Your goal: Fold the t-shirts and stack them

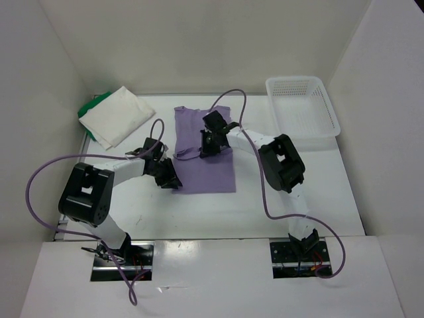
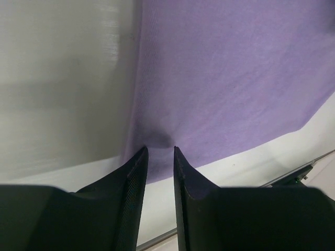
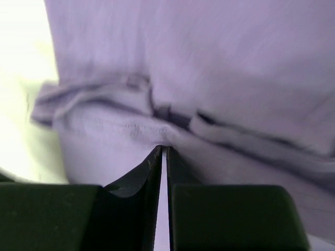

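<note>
The lavender purple t-shirt (image 1: 207, 162) lies flat in the middle of the table, its upper part folded and rumpled. My left gripper (image 1: 169, 180) stands at its near left corner. In the left wrist view that gripper (image 2: 160, 148) is narrowly open, its tips on the purple t-shirt (image 2: 230, 78) at the hem, with a small pucker ahead of them. My right gripper (image 1: 208, 146) is over the shirt's upper middle. In the right wrist view this gripper (image 3: 164, 148) is shut on a bunched fold of the purple t-shirt (image 3: 131, 130). The cream-white t-shirt (image 1: 118, 114) lies folded on the green t-shirt (image 1: 88, 108) at the back left.
A white mesh basket (image 1: 302, 106) stands at the back right. White walls close the table on the left, back and right. Purple cables arc over both arms. Bare table (image 1: 291, 199) shows at the near right.
</note>
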Tool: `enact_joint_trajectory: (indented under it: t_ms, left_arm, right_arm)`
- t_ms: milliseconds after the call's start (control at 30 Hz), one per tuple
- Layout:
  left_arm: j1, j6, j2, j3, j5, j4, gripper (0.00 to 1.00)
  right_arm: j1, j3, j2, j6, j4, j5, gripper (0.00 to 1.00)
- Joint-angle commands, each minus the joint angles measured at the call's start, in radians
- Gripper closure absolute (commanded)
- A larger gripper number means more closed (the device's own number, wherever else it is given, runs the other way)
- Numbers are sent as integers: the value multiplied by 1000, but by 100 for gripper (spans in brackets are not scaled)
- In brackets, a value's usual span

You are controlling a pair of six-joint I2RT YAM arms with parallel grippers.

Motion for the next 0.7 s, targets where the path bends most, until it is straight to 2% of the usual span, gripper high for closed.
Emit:
enact_joint_trajectory:
  t_ms: [0,133,233,367,433,500,533,600,667]
  left_arm:
    - [-2,26,5,-47,-102,-22,65]
    - [-2,26,-47,-47,-123,-45,63]
    - [-2,15,-116,-13,-123,-87,62]
    - [-2,6,-163,45,-123,-125,59]
    - [-2,-3,-173,45,-103,-125,59]
    - [-2,-16,-182,33,-92,-99,59]
    - [-2,-26,-182,13,-76,-89,59]
    - [-2,-37,-172,1,-54,-69,59]
    - [-2,-48,-172,-8,-54,-68,59]
  right_arm:
    - [8,66,5,13,120,200,88]
    - [8,195,70,0,108,318,88]
    - [-2,319,81,-9,64,318,88]
    - [-2,329,8,-18,15,267,85]
    - [-2,275,-41,-18,14,208,84]
    - [-2,151,-113,-18,24,109,84]
    - [20,69,-129,-18,24,83,87]
    - [40,-14,-138,-18,33,26,89]
    - [60,-27,-109,-27,24,-5,89]
